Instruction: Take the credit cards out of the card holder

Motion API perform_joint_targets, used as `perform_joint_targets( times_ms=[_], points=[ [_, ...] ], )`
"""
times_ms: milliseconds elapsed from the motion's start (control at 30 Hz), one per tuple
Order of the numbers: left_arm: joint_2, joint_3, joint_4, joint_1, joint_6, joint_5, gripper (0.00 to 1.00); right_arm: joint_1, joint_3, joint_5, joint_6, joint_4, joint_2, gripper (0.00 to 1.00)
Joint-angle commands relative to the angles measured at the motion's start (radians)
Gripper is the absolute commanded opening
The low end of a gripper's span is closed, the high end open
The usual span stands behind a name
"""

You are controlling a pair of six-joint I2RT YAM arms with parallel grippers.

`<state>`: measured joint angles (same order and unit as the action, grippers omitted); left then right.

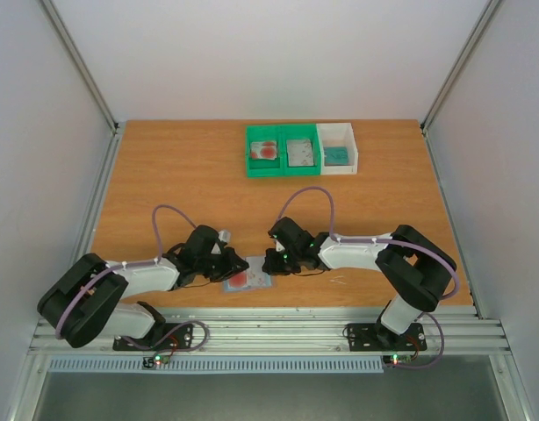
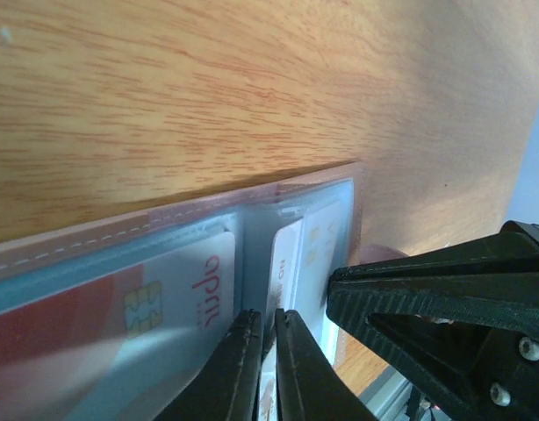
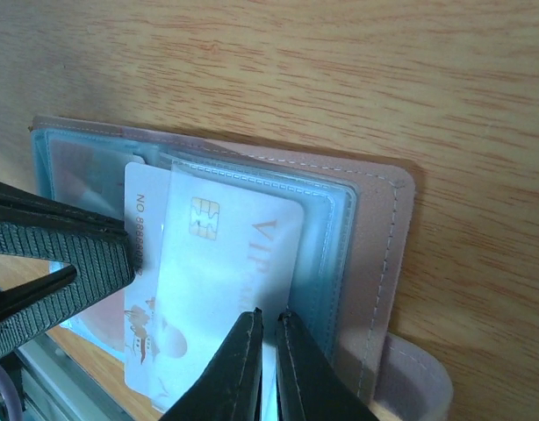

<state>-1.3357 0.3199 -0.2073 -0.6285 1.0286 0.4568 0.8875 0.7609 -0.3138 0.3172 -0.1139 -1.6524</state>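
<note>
1. Right gripper [image 3: 268, 351] holds the card holder in place; a white card's lower edge is cut off.
2. Left gripper [image 2: 268, 351] is nearly closed on a white card in the card holder [image 3: 375, 228].
3. It lies open on the bench [image 3: 340, 70].

Front card [image 3: 243, 254] w/ "VIP", rear card [image 3: 145, 307] "NO 8888".

Clock centred on the card holder [image 1: 248, 281], top view. 9 o'clock is blocked by the left gripper [image 2: 269, 326], pinched on a white card. 2 to 3 o'clock is blocked by the right gripper [image 3: 268, 320], holding the card holder. 12 o'clock is open, with bare table [image 1: 182, 175] up to the green tray [image 1: 283, 151] and white tray [image 1: 340, 149] at the far edge. 6 o'clock is tight, with the rail [image 1: 269, 329] just beside the holder. The side walls [image 1: 32, 175] cap 3 and 9 beyond the arms.
</note>
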Motion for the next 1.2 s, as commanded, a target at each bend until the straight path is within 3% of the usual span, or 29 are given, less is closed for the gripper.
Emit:
perform_joint_targets(
  times_ms=[0,267,767,1167],
  points=[
    [-0.007,0.015,-0.06,0.001,-0.018,0.005,0.04,0.011,-0.029,0.011,0.017,-0.013,-0.007,0.08],
    [0.047,0.003,-0.039,0.001,-0.036,0.006,0.0,0.01,-0.033,0.038,0.038,-0.02,-0.003,0.08],
    [0.266,0.031,0.283,0.008,-0.113,-0.139,0.0,0.007,-0.034,0.077,0.048,-0.047,0.021,0.08],
    [0.35,0.039,0.339,0.01,-0.113,-0.141,0.0,0.008,-0.003,-0.025,0.045,-0.007,0.102,0.12]
  ],
)
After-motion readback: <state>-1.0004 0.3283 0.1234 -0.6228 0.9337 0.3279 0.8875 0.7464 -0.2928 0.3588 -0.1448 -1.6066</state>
